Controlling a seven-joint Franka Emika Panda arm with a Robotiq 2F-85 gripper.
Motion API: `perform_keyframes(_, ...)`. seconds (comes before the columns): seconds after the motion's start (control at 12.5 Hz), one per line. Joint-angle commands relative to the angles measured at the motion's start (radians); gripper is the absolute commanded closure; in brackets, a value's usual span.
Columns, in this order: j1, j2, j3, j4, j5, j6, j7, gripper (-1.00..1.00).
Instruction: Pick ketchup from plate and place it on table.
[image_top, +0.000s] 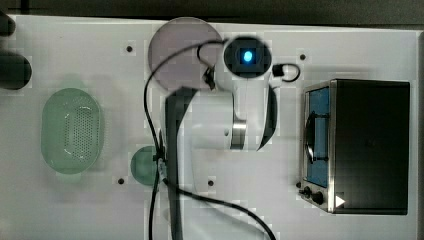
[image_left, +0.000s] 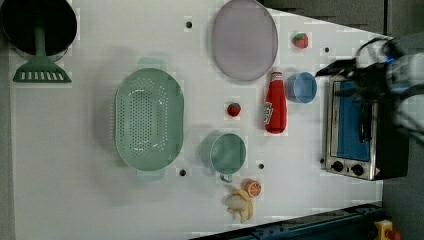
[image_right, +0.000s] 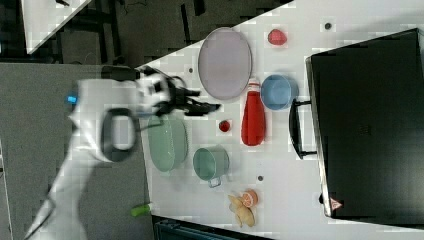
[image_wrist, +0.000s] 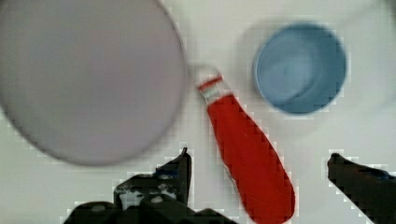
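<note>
Ketchup (image_wrist: 247, 154) lying flat on the desk (image_left: 75, 175), off the plate (image_wrist: 84, 79), long axis eleven-to-five below wide-open, empty pincer (image_wrist: 261, 182) fingers; cap toward eleven.

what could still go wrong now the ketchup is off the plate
1. The red ketchup bottle lies on its side on the white table, so a nudge might roll it.
2. Its white cap sits close to the mauve-grey round plate and the small blue bowl; a roll could knock either.
3. The open gripper is well above the bottle; coming back down might clip it.
</note>
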Motion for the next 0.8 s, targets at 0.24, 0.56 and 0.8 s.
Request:
perform_keyframes(0.24,0.011,-0.068,0.025,0.278,-0.003,-0.280,0.184,-1.00)
perform_keyframes(0.56,0.010,-0.068,0.025,0.424,-0.007,-0.486,0.184,-1.00)
perform_keyframes(0.8,0.009,-0.069,0.024,0.471,-0.007,-0.579,0.184,-1.00)
